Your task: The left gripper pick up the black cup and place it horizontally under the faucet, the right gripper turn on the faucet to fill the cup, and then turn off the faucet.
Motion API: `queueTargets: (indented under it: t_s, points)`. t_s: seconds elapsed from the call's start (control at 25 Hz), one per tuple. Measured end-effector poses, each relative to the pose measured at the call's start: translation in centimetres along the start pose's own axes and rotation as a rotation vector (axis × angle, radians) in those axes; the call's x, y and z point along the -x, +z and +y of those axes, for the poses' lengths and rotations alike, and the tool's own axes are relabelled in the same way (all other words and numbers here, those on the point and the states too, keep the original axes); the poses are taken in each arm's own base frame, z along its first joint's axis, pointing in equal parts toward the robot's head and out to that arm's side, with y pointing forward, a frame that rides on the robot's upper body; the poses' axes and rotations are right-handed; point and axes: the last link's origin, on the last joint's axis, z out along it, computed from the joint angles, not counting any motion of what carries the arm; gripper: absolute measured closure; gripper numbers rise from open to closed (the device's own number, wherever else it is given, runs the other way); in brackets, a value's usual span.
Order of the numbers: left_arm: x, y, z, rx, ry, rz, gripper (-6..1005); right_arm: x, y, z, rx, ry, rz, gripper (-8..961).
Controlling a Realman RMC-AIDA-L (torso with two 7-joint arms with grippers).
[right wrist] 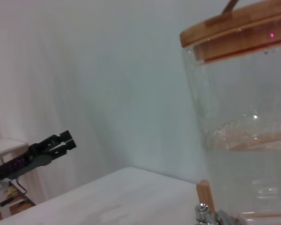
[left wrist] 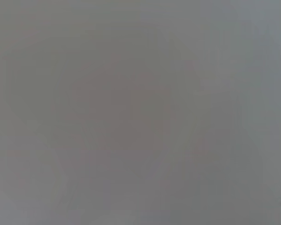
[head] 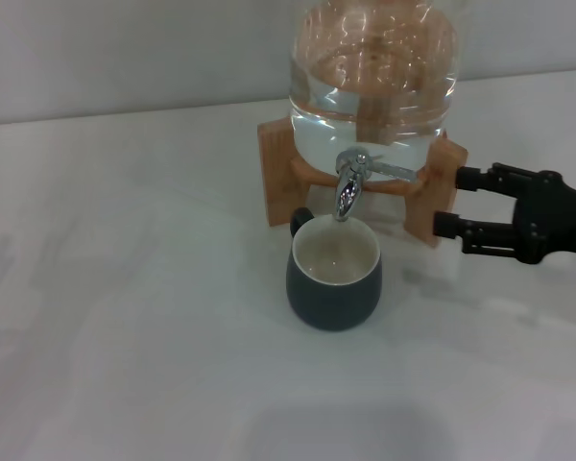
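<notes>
The black cup (head: 334,288) stands upright on the white table directly beneath the faucet (head: 348,182), its cream inside facing up and its handle toward the stand. The chrome faucet's lever points right; its top also shows in the right wrist view as faucet (right wrist: 203,214). My right gripper (head: 451,202) hovers open just right of the lever, touching nothing, fingers pointing at the stand's right leg. A dark claw, apparently my left gripper (right wrist: 61,140), hangs far off in the right wrist view. The left wrist view shows only blank grey.
The glass jar (head: 374,77) holding water rests on a wooden stand (head: 274,182) at the back; its wooden lid (right wrist: 234,35) shows in the right wrist view. White table (head: 125,317) spreads left and in front of the cup.
</notes>
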Motion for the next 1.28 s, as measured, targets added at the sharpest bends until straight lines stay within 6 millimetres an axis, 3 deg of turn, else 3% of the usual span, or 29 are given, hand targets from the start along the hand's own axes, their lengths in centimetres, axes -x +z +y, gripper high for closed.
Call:
queueTargets:
  t_s: [0.4, 1.28]
  points:
    - [0.2, 0.2, 0.0, -0.007, -0.004, -0.005, 124, -0.1, 1.8, -0.1, -0.021, 0.009, 0.020, 99]
    - [0.8, 0.1, -0.6, -0.051, -0.008, -0.044, 125, 0.6, 4.2, 2.4, 0.131, -0.017, 0.001, 99]
